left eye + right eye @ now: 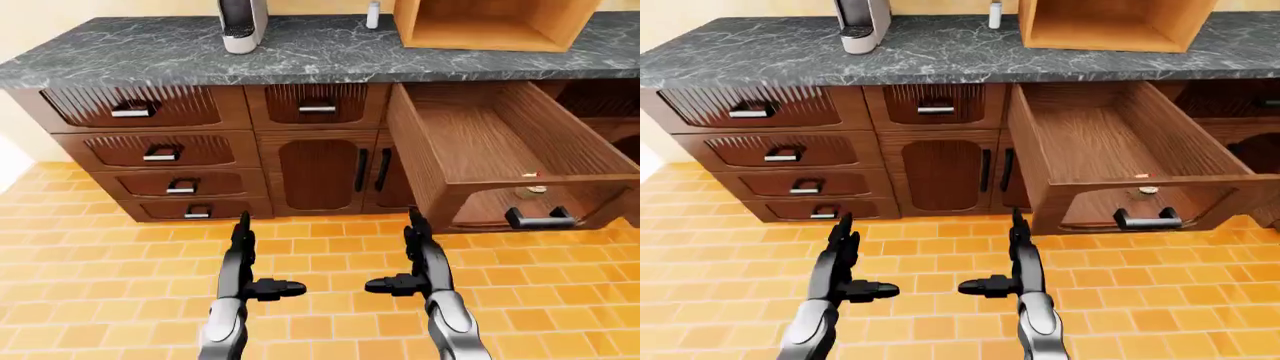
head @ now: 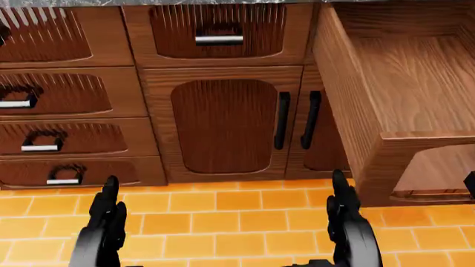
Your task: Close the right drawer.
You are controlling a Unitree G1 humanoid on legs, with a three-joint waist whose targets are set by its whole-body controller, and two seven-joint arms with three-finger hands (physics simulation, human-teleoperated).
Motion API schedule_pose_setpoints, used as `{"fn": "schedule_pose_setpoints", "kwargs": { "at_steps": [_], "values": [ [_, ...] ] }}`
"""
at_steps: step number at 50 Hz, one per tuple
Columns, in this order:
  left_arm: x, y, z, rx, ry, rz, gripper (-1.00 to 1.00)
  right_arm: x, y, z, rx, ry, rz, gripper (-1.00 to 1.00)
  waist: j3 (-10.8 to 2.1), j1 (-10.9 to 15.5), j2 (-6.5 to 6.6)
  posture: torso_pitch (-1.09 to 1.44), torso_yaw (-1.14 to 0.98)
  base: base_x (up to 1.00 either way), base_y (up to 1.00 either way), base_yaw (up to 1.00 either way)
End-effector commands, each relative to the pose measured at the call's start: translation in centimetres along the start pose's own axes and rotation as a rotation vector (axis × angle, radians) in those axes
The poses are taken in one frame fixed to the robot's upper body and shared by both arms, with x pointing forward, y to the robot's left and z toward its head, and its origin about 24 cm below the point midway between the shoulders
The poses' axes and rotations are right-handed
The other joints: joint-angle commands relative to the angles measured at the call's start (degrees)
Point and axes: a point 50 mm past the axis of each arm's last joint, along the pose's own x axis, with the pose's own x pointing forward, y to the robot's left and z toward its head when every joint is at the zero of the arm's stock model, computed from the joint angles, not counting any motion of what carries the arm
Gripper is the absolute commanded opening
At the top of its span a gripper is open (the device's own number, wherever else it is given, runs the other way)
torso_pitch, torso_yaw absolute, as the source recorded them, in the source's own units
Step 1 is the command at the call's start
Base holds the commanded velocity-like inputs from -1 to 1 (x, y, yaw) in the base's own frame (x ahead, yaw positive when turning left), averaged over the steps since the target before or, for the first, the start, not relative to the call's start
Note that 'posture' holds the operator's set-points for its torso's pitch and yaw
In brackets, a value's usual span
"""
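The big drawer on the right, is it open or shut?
Open. The right drawer sticks far out from the cabinet, over the tiled floor, so you can see down inside it. Neither hand touches it.

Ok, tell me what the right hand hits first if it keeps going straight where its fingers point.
Probably the open drawer: the right hand points up the view toward the drawer's left front corner, or the cabinet doors just left of it. Depth is unclear. The black handle sits further right, off that line.
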Motion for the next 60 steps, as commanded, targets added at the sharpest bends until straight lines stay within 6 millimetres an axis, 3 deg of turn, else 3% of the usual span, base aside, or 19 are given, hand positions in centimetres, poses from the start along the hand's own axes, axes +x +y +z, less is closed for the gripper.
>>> {"fn": "schedule_pose_setpoints", "kwargs": {
  "at_steps": [1, 2, 3, 4, 5, 7, 11, 14, 17, 25, 30, 36, 47, 56, 57, 58, 60],
  "values": [
    [-1.2, -0.2, 4.5, 0.03, -0.306, -0.071, 1.0, -0.7, 0.3, 3.9, -0.021, -0.234, 0.04, 1.0, -0.05, -0.12, -0.45, 0.0, 0.0, 0.0, 0.0, 0.0],
    [-1.4, -0.2, 4.8, 0.067, -0.342, -0.049, 1.0, -0.8, 0.5, 3.8, -0.03, -0.236, 0.058, 1.0, -2.24, 0.22, -0.43, 0.0, 0.0, 0.0, 0.0, 0.0],
    [-1.6, -0.4, 5.2, 0.026, -0.362, -0.062, 1.0, -0.8, 0.7, 3.9, -0.037, -0.244, 0.063, 1.0, -3.47, 0.56, -0.13, 0.0, 0.0, 0.0, 0.0, 0.0],
    [-1.8, -0.3, 5.5, 0.029, -0.399, -0.046, 1.0, -1.0, 0.7, 4.2, -0.042, -0.261, 0.062, 1.0, -2.91, 0.57, -0.13, 0.0, 0.0, 0.0, 0.0, 0.0],
    [-2.2, -0.3, 6.0, 0.036, -0.437, -0.047, 1.0, -1.2, 0.8, 4.5, -0.055, -0.279, 0.062, 1.0, -1.16, 0.4, -0.48, 0.0, 0.0, 0.0, 0.0, 0.0],
    [-2.6, -0.1, 6.5, 0.07, -0.476, -0.029, 1.0, -1.5, 1.2, 5.1, -0.084, -0.323, 0.077, 1.0, -3.96, 0.49, -0.53, 0.0, 0.0, 0.0, 0.0, 0.0],
    [-3.8, -0.9, 7.3, 0.141, -0.562, -0.04, 1.0, -2.7, 1.8, 7.0, -0.092, -0.438, 0.107, 1.0, -4.21, 0.53, -0.36, 0.0, 0.0, 0.0, 0.0, 0.0],
    [-5.6, -1.3, 8.9, 0.131, -0.663, -0.07, 1.0, -3.3, 2.5, 7.4, -0.106, -0.474, 0.141, 1.0, -4.41, 0.41, -0.18, 0.0, 0.0, 0.0, 0.0, 0.0],
    [-8.4, -1.4, 11.5, 0.084, -0.772, -0.073, 1.0, -4.6, 2.6, 9.3, -0.106, -0.571, 0.141, 1.0, -4.74, 0.37, -0.24, 0.0, 0.0, 0.0, 0.0, 0.0],
    [-12.0, -0.2, 15.3, 0.053, -0.933, -0.009, 1.0, -8.6, 3.3, 14.0, -0.119, -0.761, 0.182, 1.0, -4.87, 0.6, -0.09, 0.0, 0.0, 0.0, 0.0, 0.0],
    [-14.2, 0.0, 16.6, 0.029, -1.027, 0.006, 1.0, -10.6, 3.8, 15.6, -0.13, -0.866, 0.212, 1.0, -4.52, 0.44, -0.11, 0.0, 0.0, 0.0, 0.0, 0.0],
    [-15.8, 0.3, 17.5, -0.026, -1.094, -0.004, 1.0, -11.3, 4.1, 16.1, -0.137, -0.894, 0.224, 1.0, -4.06, 0.49, -0.21, 0.0, 0.0, 0.0, 0.0, 0.0],
    [-16.0, 0.2, 17.6, -0.031, -1.105, -0.007, 1.0, -10.1, 3.6, 15.4, -0.152, -0.861, 0.149, 1.0, -3.57, 0.57, -0.2, 0.0, 0.0, 0.0, 0.0, 0.0],
    [-16.0, 0.0, 17.6, -0.034, -1.089, -0.02, 1.0, -10.5, 3.5, 15.5, -0.142, -0.887, 0.153, 1.0, -3.66, 0.56, -0.23, 0.0, 0.0, 0.0, 0.0, 0.0],
    [-16.0, 0.0, 17.6, -0.034, -1.09, -0.021, 1.0, -10.5, 3.5, 15.4, -0.139, -0.89, 0.157, 1.0, -4.27, 0.35, 0.05, 0.0, 0.0, 0.0, 0.0, -0.07],
    [-16.0, 0.0, 17.6, -0.035, -1.089, -0.021, 1.0, -10.5, 3.5, 15.4, -0.144, -0.893, 0.156, 1.0, -2.96, -0.09, 0.12, 0.0, 0.0, 0.0, 0.0, -0.32],
    [-16.0, 0.0, 17.5, -0.035, -1.088, -0.021, 1.0, -10.5, 3.5, 15.5, -0.144, -0.893, 0.153, 1.0, -2.18, -0.03, 0.26, 0.0, 0.0, 0.0, 0.0, -0.33]
  ]
}}
